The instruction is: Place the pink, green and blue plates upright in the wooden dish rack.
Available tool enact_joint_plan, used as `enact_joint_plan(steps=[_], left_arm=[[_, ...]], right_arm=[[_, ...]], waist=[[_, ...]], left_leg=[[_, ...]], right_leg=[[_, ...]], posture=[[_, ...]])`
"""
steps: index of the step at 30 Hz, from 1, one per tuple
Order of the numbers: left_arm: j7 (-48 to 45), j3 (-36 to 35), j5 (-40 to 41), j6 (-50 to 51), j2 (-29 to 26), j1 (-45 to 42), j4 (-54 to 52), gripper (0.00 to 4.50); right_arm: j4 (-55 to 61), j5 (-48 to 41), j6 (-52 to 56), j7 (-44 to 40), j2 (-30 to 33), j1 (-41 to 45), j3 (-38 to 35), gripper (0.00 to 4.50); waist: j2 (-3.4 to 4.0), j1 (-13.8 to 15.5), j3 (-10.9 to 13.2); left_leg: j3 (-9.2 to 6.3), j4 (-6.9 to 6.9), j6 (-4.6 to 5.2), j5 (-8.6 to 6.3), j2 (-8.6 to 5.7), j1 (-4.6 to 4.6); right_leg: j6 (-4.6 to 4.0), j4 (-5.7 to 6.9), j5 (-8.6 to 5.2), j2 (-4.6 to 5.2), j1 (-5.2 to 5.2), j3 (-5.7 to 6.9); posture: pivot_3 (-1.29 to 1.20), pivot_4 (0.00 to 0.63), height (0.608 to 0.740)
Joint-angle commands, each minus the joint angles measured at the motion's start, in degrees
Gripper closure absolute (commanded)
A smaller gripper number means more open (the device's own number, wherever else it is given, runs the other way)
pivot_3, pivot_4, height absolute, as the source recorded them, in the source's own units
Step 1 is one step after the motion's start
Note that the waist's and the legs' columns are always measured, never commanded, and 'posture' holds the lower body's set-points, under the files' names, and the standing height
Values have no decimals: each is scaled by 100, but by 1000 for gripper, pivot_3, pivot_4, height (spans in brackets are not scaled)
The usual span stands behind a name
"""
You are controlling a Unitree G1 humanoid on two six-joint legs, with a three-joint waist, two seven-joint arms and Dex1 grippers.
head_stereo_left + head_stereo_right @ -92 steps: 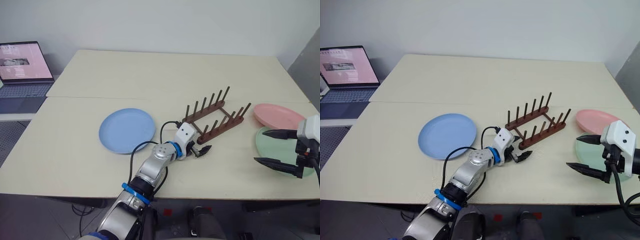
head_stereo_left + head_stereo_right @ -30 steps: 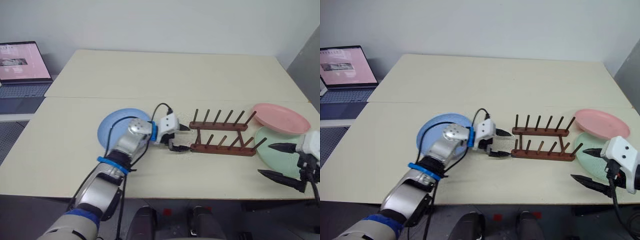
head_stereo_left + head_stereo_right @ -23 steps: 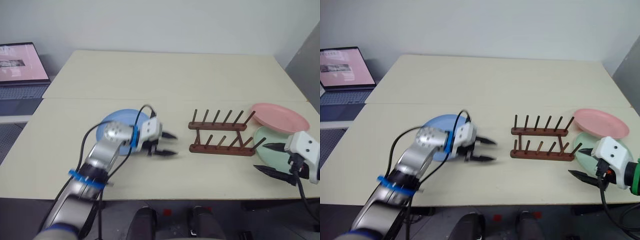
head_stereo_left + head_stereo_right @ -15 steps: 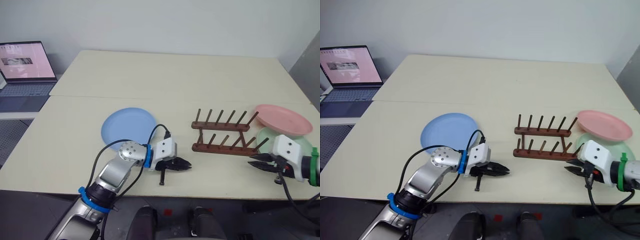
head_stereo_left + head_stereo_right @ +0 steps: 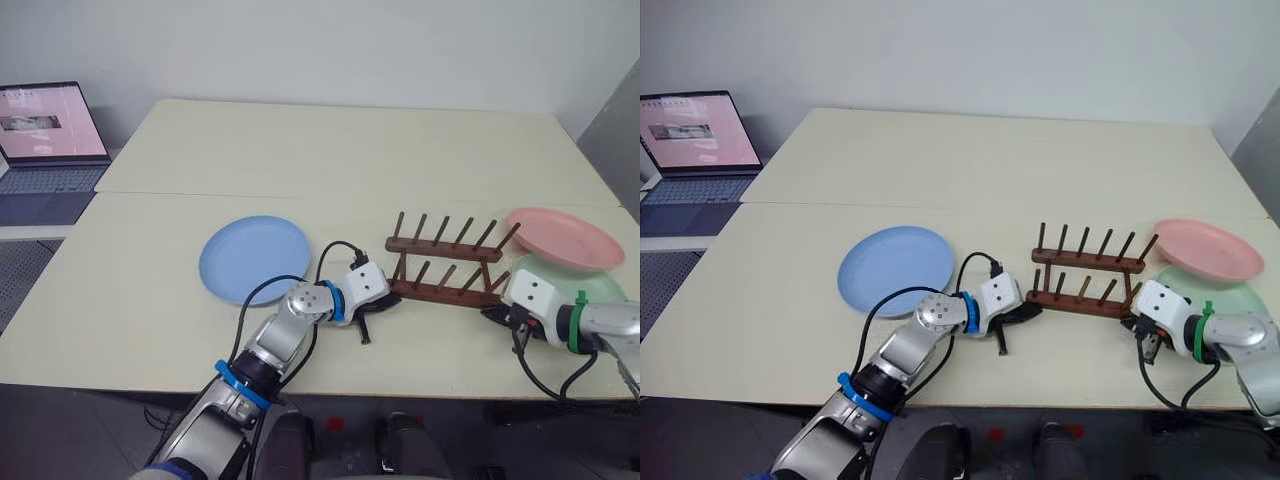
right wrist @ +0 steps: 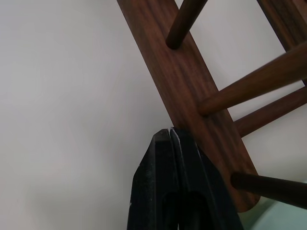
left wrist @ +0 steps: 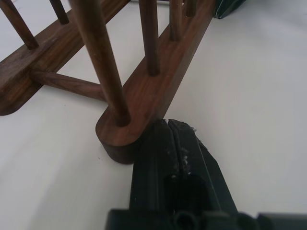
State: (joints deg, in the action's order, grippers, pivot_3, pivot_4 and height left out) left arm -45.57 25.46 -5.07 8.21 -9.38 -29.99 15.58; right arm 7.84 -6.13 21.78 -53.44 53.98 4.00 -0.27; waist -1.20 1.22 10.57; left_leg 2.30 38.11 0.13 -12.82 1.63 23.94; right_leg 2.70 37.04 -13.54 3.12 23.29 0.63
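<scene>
Left gripper pinched shut on nothing, tips against the near rail's end at 9 o'clock of the wooden dish rack. Right gripper likewise closed and empty, pressed to the same rail's 3 o'clock end. Probably squaring up the rack. No plate loaded yet: blue plate flat at 9 o'clock of the rack, pink plate at 3 o'clock, green plate near 4 o'clock, under the pink. All three placements left.
</scene>
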Motion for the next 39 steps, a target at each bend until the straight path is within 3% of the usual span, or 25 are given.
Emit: enact_joint_plan(steps=[1, 14, 17, 21, 25, 31, 35, 37, 39], left_arm=[[153, -52, -76, -195, 49, -134, 41, 4500], [364, -224, -57, -444, 82, -442, 505, 4500], [137, -254, 145, -378, 1, -257, 146, 4500], [-441, -490, 752, -46, -467, 334, -1108, 4500], [-1008, -985, 1564, 530, -1246, 816, -2428, 3653], [-1323, -1537, 2457, 1174, -1883, 694, -3475, 1804], [-1044, -1718, 2865, 1710, -1752, 108, -3726, 594], [-1045, -1617, 2858, 1726, -1732, -60, -3763, 19], [-988, -1466, 2728, 1616, -1671, -116, -3741, 19]], right_arm=[[-169, 124, -177, 82, -55, 235, 26, 4479], [-520, 309, -396, 192, -223, 585, 60, 4479], [-393, 261, -307, 231, -244, 554, -34, 4479], [213, -281, 213, -2, -98, 286, -548, 4479], [1037, -989, 752, -552, 351, -299, -1467, 3606], [978, -1180, 789, -964, 1024, -472, -2342, 1336], [-154, -305, -184, -715, 1435, 156, -1645, 0], [-805, 117, -568, -571, 1430, 691, -1093, 0], [-1564, 577, -936, -403, 1309, 1345, -554, 0]], waist=[[0, -10, 0], [0, -13, 0], [0, -15, 0], [2, -32, 0], [7, -26, -2], [6, -24, -2], [2, -25, 0], [2, -45, 0], [4, -92, -1]], left_leg=[[1, 0, 0, 0, 0, -1], [2, -2, 0, 0, -1, 0], [2, -3, 0, 0, 0, 1], [1, -11, -1, 0, 9, 2], [-8, -16, -1, 0, 20, 5], [-2, 1, -2, 0, 15, -3], [-1, 7, -1, 1, 10, -2], [2, 7, -1, 1, 7, -4], [10, 1, -1, 1, 1, -6]], right_leg=[[0, 0, 1, 0, -1, 0], [23, -1, 18, -1, 1, 1], [24, -1, 19, -1, 1, 1], [-2, -1, 32, 0, 5, 0], [-9, 4, 28, 0, 9, 9], [-10, -5, 2, 11, -6, 4], [-7, -3, 7, 14, -6, 3], [-7, -4, 7, 11, -6, 1], [-8, -6, 6, 7, -4, -6]], posture=[[0, 150, 725], [0, 150, 725], [0, 150, 725], [0, 150, 725], [0, 150, 725], [0, 150, 725], [0, 150, 725], [0, 150, 725], [0, 150, 725]])
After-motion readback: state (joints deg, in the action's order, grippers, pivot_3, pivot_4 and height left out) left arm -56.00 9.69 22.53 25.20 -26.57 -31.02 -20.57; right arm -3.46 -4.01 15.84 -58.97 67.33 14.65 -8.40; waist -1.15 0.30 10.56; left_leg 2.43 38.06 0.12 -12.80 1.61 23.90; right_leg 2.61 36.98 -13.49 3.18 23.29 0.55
